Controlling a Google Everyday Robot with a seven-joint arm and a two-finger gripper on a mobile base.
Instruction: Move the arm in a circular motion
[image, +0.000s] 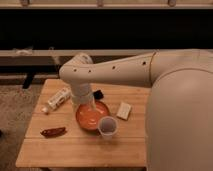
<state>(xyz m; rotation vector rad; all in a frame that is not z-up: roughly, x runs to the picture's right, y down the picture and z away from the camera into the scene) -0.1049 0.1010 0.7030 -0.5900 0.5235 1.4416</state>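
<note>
Setting: a dim room with a dark wall crossed by pale horizontal rails, mottled carpet below, and a low wooden table (75, 150) in front.
On the table: an orange bowl (86, 121) sits near the middle. A pale cup (108, 126) stands at its front rim, touching it or very nearly. A white block (124, 110) lies beside the bowl, toward the arm's bulk. A white tube-like packet (57, 98) lies at the far side, a dark red oblong thing (53, 132) nearer the front edge, and a small dark object (98, 94) just behind the bowl.
Risk, bowl: the tip hangs well above the bowl. A circle swept much lower would likely catch the rim and drag or tip the bowl.
Risk, cup: it looks light and stands upright below the tip's likely path, so a small nudge could topple it or push it off the front.
Risk, elbow: a wide loop could bring the thick forearm down on the packet or the dark object.
Safer course, as a judgement: keep this height and circle clear above everything.
The arm (115, 72): its cream-white bulk fills the right of the view. A thick segment reaches across above the table to a rounded elbow, then a short segment drops almost straight down.
Pincer (93, 106): at the narrow lower tip, over the bowl's back half. It is part open, and nothing can be seen held in it.
</note>
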